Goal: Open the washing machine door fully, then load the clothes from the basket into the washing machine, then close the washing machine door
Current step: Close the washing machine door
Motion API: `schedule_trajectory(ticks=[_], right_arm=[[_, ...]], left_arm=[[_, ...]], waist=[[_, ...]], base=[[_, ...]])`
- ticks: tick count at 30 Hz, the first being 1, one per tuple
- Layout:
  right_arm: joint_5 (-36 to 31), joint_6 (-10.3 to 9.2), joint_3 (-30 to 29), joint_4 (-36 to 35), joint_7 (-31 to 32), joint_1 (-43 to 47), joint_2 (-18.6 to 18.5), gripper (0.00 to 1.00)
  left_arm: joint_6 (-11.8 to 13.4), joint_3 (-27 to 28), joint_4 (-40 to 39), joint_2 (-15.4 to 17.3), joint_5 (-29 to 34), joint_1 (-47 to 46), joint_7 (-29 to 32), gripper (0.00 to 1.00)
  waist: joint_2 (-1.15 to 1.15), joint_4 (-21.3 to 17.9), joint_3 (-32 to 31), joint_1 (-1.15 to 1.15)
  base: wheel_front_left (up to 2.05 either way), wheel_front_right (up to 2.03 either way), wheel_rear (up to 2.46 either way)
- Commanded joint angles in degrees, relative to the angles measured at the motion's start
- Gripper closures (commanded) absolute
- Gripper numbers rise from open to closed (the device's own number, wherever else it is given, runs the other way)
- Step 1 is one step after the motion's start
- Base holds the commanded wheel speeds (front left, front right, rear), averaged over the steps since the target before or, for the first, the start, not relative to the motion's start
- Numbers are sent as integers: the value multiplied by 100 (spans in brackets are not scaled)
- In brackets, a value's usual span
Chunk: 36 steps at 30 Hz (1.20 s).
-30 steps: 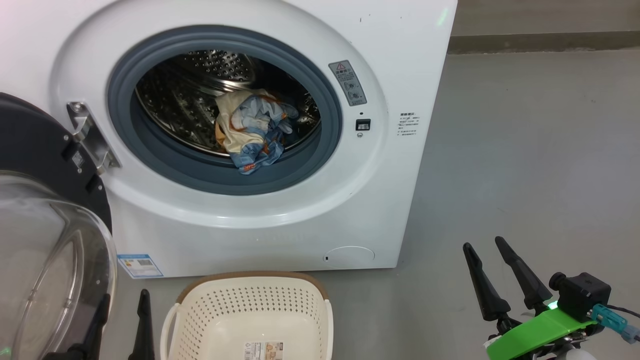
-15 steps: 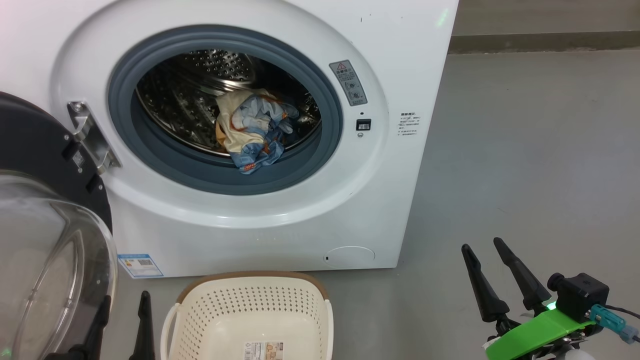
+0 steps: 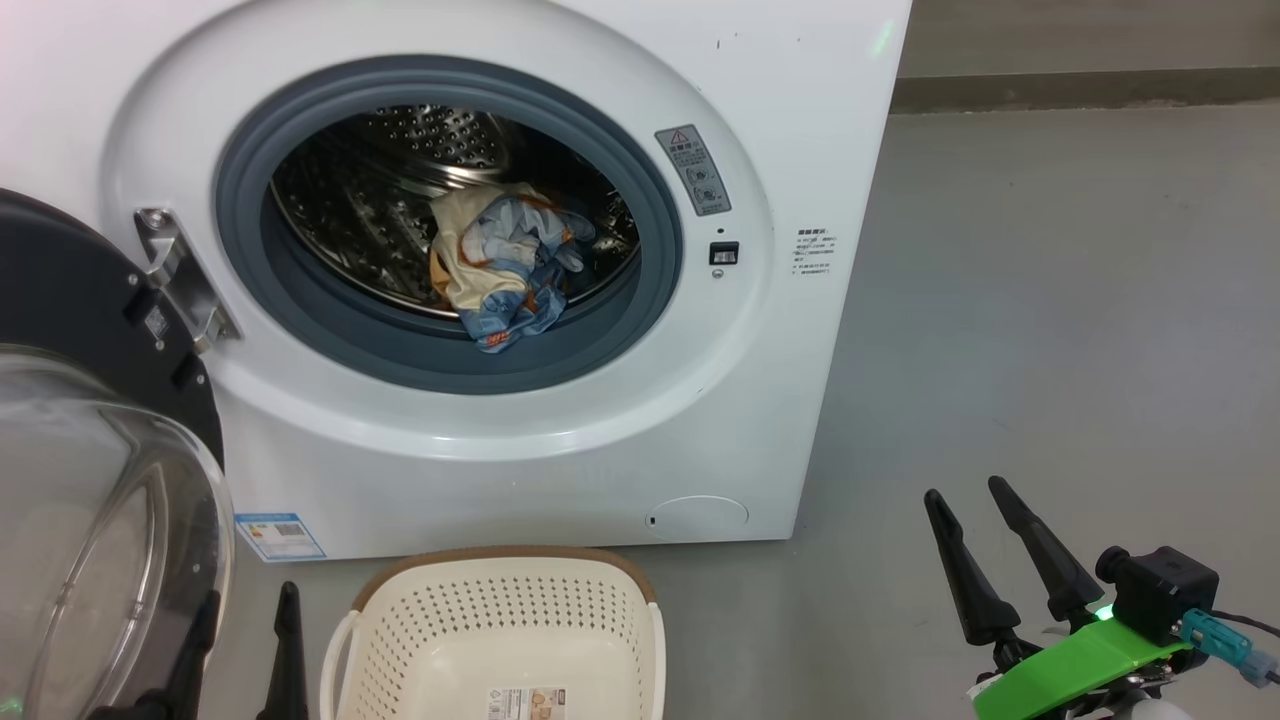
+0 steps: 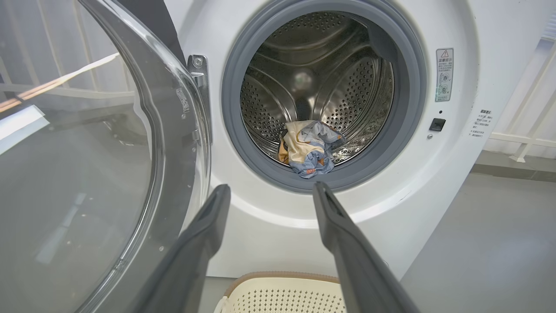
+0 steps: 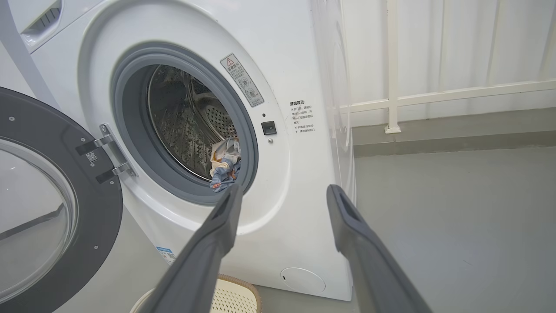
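Two pairs spread wide, empty: left fingers (image 4: 204, 234), right fingers (image 5: 213, 234).
Below the left pair, the empty basket (image 4: 278, 300); beside them the washing machine door (image 4: 87, 165), stiff, glossy, probably weighty: push its black rim (image 3: 60, 270); beyond, soft clothes (image 4: 310, 148) in the drum (image 4: 269, 113).

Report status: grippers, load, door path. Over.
Both open, empty: left gripper, right gripper. Bundled clothes in drum; basket looks empty. Swung-open door at left. Fabric edge on gasket, may snag.

Left edge cuts washing machine door (image 3: 60, 290); bottom edge cuts basket (image 3: 500, 612); warning label (image 3: 692, 170) print unreadable.
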Motion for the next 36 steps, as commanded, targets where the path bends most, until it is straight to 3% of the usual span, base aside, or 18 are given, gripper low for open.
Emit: schedule_trajectory(ticks=[1,17,36], right_arm=[[19,16,90,-121,-27,-54,-87,0],[-3,16,39,-139,-27,-62,-75,0],[-24,16,-29,-164,-27,-42,-44,0]], left_arm=[[-20,216,-133,37,85,-212,-36,0],[-39,242,-165,16,79,-233,-36,0],[-56,260,-157,20,70,-213,-36,0]], waist=[[0,4,-1,0],[0,48,29,0],[0,50,42,0]], base=[[0,0,0],[-12,12,0],[-128,128,0]])
